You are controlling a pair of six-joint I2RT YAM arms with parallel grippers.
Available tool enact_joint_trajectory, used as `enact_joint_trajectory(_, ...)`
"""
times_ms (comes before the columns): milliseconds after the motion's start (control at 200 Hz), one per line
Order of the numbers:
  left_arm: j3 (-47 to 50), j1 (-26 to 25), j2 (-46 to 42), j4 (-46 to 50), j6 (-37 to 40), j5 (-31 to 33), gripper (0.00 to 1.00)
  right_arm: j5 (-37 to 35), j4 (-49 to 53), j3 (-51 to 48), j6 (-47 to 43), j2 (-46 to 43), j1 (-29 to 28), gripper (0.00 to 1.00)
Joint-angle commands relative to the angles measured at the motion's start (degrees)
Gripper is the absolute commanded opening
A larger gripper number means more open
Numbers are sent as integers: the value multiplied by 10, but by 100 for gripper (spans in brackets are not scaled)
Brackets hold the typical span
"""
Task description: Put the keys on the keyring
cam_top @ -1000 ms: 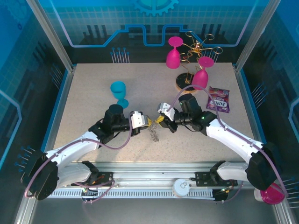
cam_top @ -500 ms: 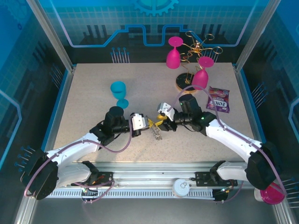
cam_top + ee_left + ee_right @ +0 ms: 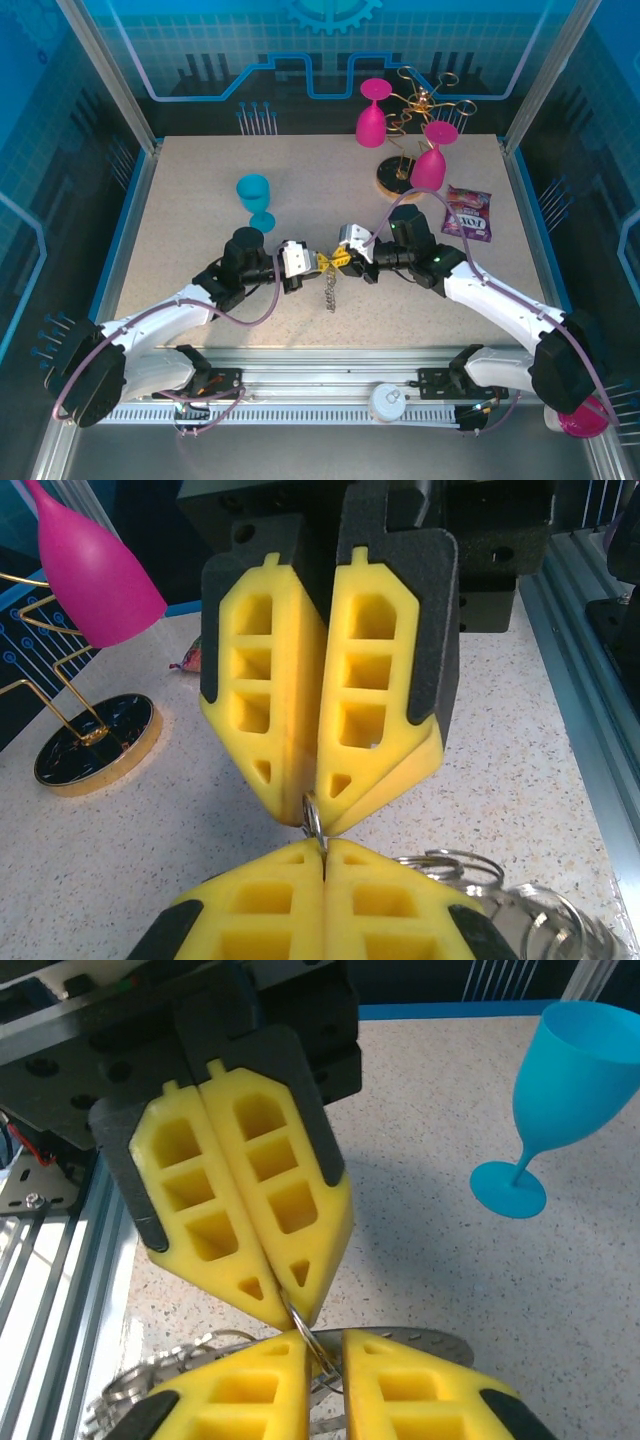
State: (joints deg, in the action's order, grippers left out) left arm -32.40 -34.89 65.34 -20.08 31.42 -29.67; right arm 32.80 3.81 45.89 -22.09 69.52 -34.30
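Bright, even light from above; shadows on the table (image 3: 180, 230) are soft. The keyring (image 3: 458, 864) glints; far backgrounds in wrist views blur.

At ten o'clock on my speckled table (image 3: 190, 170) a blue goblet (image 3: 254, 196) stands upright. At one o'clock a gold wire stand (image 3: 420, 103) carries two pink goblets (image 3: 372, 118) upside down. A purple snack packet (image 3: 467, 212) lies flat at two o'clock, near the stand's round base (image 3: 388, 178).

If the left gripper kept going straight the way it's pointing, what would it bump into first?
The right gripper, almost at once: the two stand tip to tip, with a thin wire ring pinched between their tips.
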Motion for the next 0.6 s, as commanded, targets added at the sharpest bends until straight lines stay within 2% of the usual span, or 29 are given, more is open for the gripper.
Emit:
enact_joint_trajectory(0, 8, -3, 2, -38, -11, -37, 0, 22, -16, 2, -10, 7, 5, 12)
enact_joint_trajectory(80, 11, -3, 4, -54, -20, -46, 0, 30, -9, 5, -15, 11, 4, 11)
enact_joint_trajectory(155, 12, -3, 5, -56, -22, -50, 0, 35, -8, 7, -16, 11, 4, 0)
enact_joint_trajectory(325, 2, -3, 3, -23, -16, -29, 0, 29, 17, 21, -27, 0, 3, 0)
enact_joint_trajectory(365, -4, -3, 5, -5, -13, -15, 13, 20, 38, 31, -36, 0, 1, 0)
enact_joint_trajectory(420, -13, -3, 7, 14, -9, 4, 17, 2, 75, 42, -54, 3, -8, 0)
enact_joint_trajectory(595, -35, -3, 15, 59, 8, 28, 14, -61, 183, 115, -109, 27, -40, 0)
